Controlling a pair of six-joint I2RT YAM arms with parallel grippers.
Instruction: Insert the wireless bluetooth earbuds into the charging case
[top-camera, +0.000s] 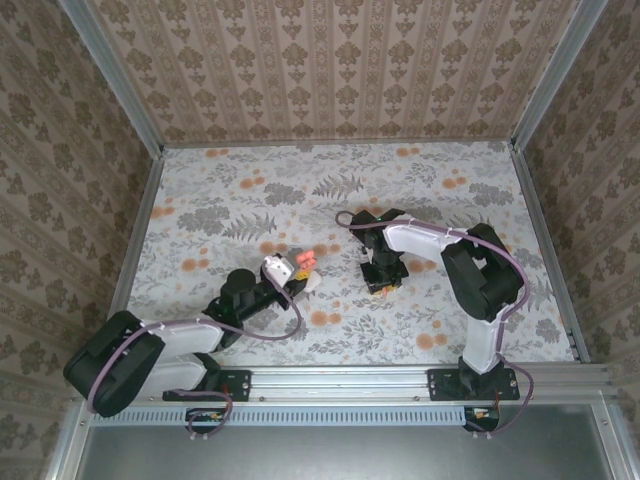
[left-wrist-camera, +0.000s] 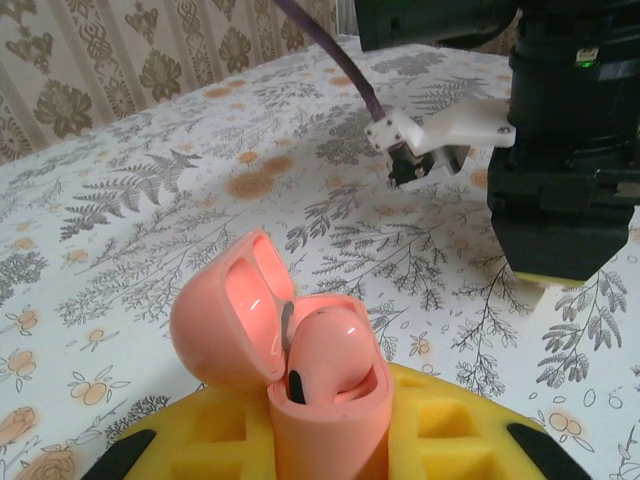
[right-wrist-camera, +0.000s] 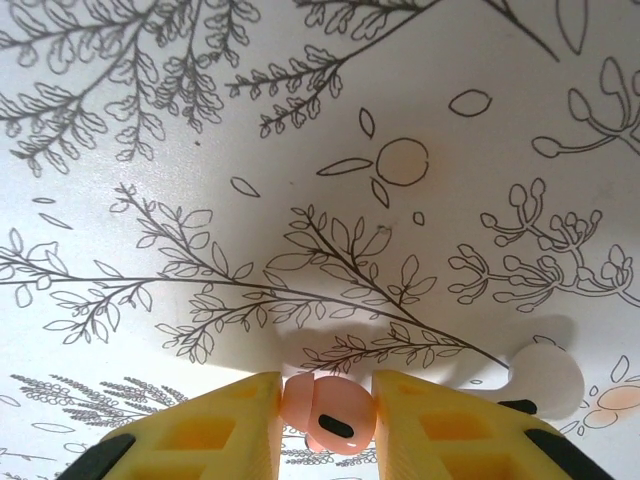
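Left pincer (left-wrist-camera: 330, 455) clamps the charging case (left-wrist-camera: 305, 430) upright, long axis vertical, lid (left-wrist-camera: 225, 325) swung open leftward, 1 seated earbud (left-wrist-camera: 325, 345) inside; right pincer (right-wrist-camera: 325, 405) narrowly pinches a second earbud (right-wrist-camera: 330, 415) over the tabletop (right-wrist-camera: 300, 150).

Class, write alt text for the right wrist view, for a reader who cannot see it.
The right gripper, its yellow fingers closed, pinches a small pink earbud over a white tablecloth printed with grey ferns and orange blossoms.

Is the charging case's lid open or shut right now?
Open: the charging case has its lid tipped back, with one earbud seated inside.
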